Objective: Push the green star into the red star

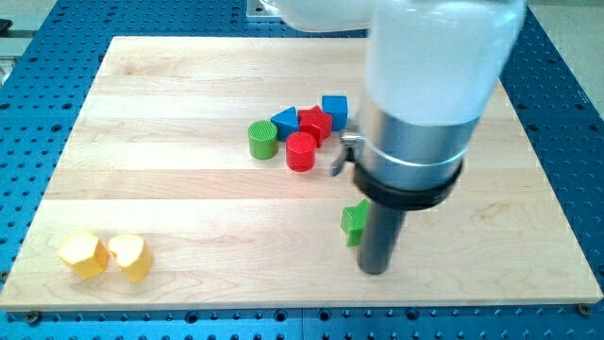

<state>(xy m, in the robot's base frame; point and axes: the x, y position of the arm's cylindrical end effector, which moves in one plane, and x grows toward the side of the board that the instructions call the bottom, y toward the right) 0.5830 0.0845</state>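
The green star (354, 221) lies on the wooden board, right of centre, partly hidden by my rod. My tip (375, 271) rests on the board just right of and below the green star, touching or nearly touching it. The red star (314, 124) sits higher up near the board's middle, in a cluster of blocks, well apart from the green star.
Around the red star lie a blue triangle (286, 119), a blue cube (334, 110), a red cylinder (301, 151) and a green cylinder (263, 140). Two yellow blocks (83, 255) (130, 257) sit at the board's bottom left. The arm's wide body (425, 85) hides the upper right.
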